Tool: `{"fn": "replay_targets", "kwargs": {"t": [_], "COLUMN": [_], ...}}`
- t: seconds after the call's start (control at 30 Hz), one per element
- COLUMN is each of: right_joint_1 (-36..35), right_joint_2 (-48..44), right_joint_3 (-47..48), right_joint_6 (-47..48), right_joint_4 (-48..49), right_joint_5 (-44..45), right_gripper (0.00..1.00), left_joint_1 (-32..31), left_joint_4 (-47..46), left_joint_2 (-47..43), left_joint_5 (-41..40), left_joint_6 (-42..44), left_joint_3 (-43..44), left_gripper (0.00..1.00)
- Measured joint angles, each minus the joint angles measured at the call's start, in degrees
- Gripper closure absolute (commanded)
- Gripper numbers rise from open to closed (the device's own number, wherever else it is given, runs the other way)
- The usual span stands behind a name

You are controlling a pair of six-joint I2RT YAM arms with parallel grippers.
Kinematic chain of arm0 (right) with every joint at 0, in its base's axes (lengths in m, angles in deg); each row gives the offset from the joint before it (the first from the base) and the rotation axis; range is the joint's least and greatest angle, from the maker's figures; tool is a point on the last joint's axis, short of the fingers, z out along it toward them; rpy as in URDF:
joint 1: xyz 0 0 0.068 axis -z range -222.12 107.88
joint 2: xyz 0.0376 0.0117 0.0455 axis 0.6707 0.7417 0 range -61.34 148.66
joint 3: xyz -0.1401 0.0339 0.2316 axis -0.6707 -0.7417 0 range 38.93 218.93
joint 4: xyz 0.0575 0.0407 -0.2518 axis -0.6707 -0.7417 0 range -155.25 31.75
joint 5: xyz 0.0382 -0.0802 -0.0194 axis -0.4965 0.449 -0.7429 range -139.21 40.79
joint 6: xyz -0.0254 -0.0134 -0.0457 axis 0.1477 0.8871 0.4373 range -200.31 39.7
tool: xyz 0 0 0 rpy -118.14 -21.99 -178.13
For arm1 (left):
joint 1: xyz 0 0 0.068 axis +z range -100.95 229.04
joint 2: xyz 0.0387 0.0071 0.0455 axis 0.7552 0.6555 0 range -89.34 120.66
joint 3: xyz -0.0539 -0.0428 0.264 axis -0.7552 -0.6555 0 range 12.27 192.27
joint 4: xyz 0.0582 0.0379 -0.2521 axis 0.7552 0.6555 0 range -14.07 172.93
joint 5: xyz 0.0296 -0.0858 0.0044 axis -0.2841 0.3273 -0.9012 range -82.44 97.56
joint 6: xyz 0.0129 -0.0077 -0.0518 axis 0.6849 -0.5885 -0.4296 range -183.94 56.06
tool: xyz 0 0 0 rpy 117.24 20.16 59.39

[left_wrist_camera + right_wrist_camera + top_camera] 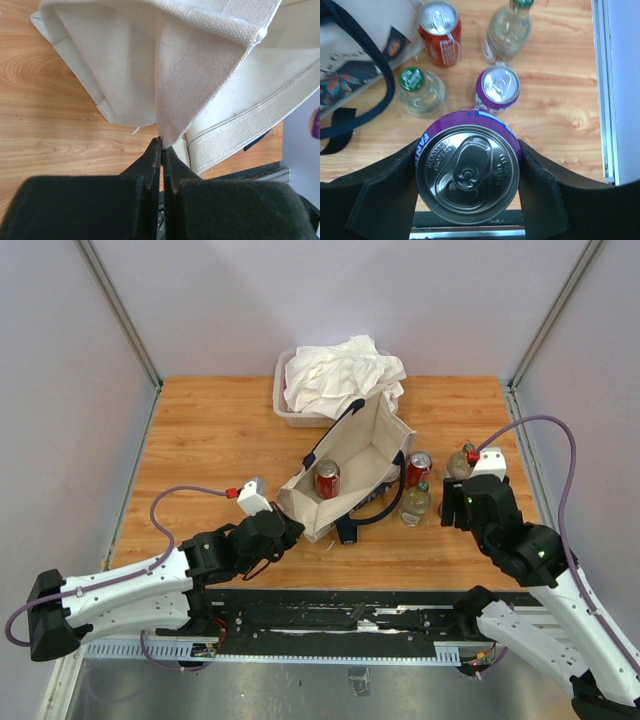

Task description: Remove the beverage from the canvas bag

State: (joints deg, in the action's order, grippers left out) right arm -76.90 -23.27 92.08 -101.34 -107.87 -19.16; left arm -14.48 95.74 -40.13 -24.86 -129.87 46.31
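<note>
Right wrist view: a purple soda can point(467, 172) sits nearest, upright, clamped by its sides between the fingers of the right gripper point(468, 176), whose jaws are spread to the can's width. Just ahead stands a second purple can point(496, 89). Ahead-left is a green-capped clear bottle point(420, 91), and beyond these are a red can point(440, 32) and another clear bottle point(507, 31). The canvas bag point(350, 45) lies further left, its navy strap trailing on the wood.

Left wrist view: the left gripper point(161, 145) is pinched fully closed on a fold of the bag's cream cloth, above the wooden table point(50, 125).

Top view: the bag stands open-mouthed directly ahead of the left gripper. A red beverage can point(327, 480) stands upright inside it. A clear tub point(283, 410) of white cloth sits beyond.
</note>
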Motion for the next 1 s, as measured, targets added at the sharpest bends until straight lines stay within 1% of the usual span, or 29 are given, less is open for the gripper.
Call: {"fn": "replay_targets", "kwargs": {"t": [0.17, 0.33, 0.6, 1.0], "right_joint_1": [0.0, 0.0, 0.0, 0.0], "right_joint_2": [-2.2, -0.1, 5.5, 7.3], "right_joint_3": [-9.2, -15.4, -18.8, -19.5], "right_joint_6": [-5.4, -9.1, -11.3, -11.2], "right_joint_4": [0.3, 2.1, 10.5, 17.0], "right_joint_5": [-0.3, -0.9, -2.2, -8.8], "right_gripper": [0.99, 0.99, 0.99, 0.99], "left_joint_1": [0.0, 0.0, 0.0, 0.0], "left_joint_4": [0.5, 1.1, 1.5, 2.0], "left_joint_2": [-0.8, -1.0, -1.0, -1.4], "left_joint_5": [-0.2, -0.3, -0.5, -1.0], "left_joint_6": [-0.2, -0.4, -0.6, -1.4], "left_joint_3": [0.0, 0.0, 0.0, 0.0], "left_gripper": [0.99, 0.97, 0.97, 0.96]}}
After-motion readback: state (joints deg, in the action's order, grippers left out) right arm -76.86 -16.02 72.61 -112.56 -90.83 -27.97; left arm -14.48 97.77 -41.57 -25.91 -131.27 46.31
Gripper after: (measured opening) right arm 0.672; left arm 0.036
